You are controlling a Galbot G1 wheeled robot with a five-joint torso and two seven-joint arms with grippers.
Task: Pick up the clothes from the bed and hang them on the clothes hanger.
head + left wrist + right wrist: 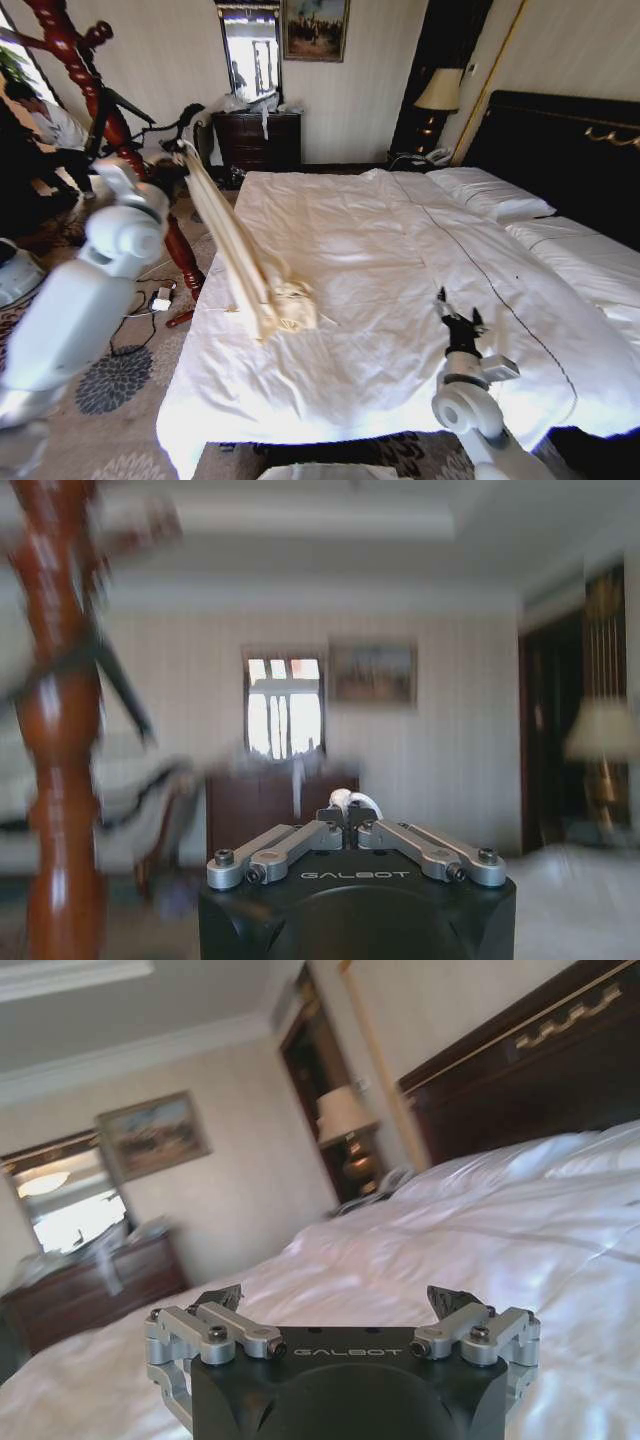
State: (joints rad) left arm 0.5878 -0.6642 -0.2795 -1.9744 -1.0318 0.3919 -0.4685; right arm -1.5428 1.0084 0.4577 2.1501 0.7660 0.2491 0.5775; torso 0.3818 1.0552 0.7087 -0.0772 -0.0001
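— Bed (400, 300) across the middle and right of the frame?
— Yes. Shirt (245, 265) stretched from upper left, lower end bunched on the sheet.
— Left gripper (183, 150)?
— Upper left, pinched tight on the shirt's top end.
— Right gripper (452, 310)?
— Lower right, spread wide, well apart from the shirt.

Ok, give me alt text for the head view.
The left end effector, raised beside the wooden coat stand, holds the cream clothes stretched down to the bed, lower end bunched on the duvet. The right end effector hovers open over the bed's near side.
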